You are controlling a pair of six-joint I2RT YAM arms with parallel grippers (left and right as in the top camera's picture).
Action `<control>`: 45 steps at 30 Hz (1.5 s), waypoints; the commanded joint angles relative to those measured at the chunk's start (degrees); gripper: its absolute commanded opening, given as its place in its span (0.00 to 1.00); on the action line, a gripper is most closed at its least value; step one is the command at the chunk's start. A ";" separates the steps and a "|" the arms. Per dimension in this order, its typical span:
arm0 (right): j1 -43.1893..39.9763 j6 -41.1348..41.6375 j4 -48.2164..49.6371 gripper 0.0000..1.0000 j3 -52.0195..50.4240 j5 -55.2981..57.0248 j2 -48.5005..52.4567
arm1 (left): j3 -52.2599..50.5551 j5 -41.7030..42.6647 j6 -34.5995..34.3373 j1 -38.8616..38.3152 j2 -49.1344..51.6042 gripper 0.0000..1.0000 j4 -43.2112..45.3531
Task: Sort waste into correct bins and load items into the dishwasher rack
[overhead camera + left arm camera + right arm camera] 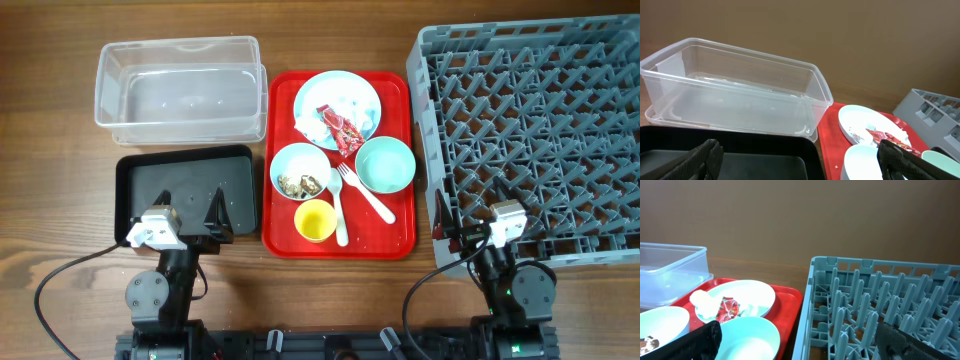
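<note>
On the red serving tray, a pale blue plate [337, 92] holds the red wrapper [340, 127] and white tissue [312, 122]. A pale blue bowl [300, 165] holds brownish scraps [299, 183]. Beside it are the mint bowl [385, 163], yellow cup [315, 220], white fork [365, 193] and spoon [338, 208]. The clear tub [177, 88] and black tray [185, 185] lie to the left, and the grey rack [535, 130] to the right. My left gripper [192, 212] [800, 167] is open and empty over the black tray's near edge. My right gripper [465, 215] [805, 350] is open and empty over the rack's near-left corner.
The red serving tray [395, 235] lies between the black tray and the rack. Both arm bases and their cables sit at the table's front edge. The clear tub [735, 90] stands on its lid. The rack's upright pegs [880, 305] rise close under my right gripper.
</note>
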 commanded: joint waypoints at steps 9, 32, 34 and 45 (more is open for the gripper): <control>0.09 -0.13 0.26 1.00 -0.04 -0.96 -0.35 | -0.42 -0.15 0.94 0.37 -0.61 1.00 -0.04; 0.09 -0.15 0.26 1.00 -0.02 -0.96 -0.35 | -0.39 -0.15 0.94 0.37 -0.61 1.00 -0.04; 0.09 -0.13 0.26 1.00 -0.04 -0.96 -0.35 | -0.42 -0.15 0.94 0.37 -0.61 1.00 -0.04; 0.09 -0.33 0.17 1.00 -0.04 0.17 -0.35 | -0.42 -0.15 0.94 0.37 -0.61 1.00 0.11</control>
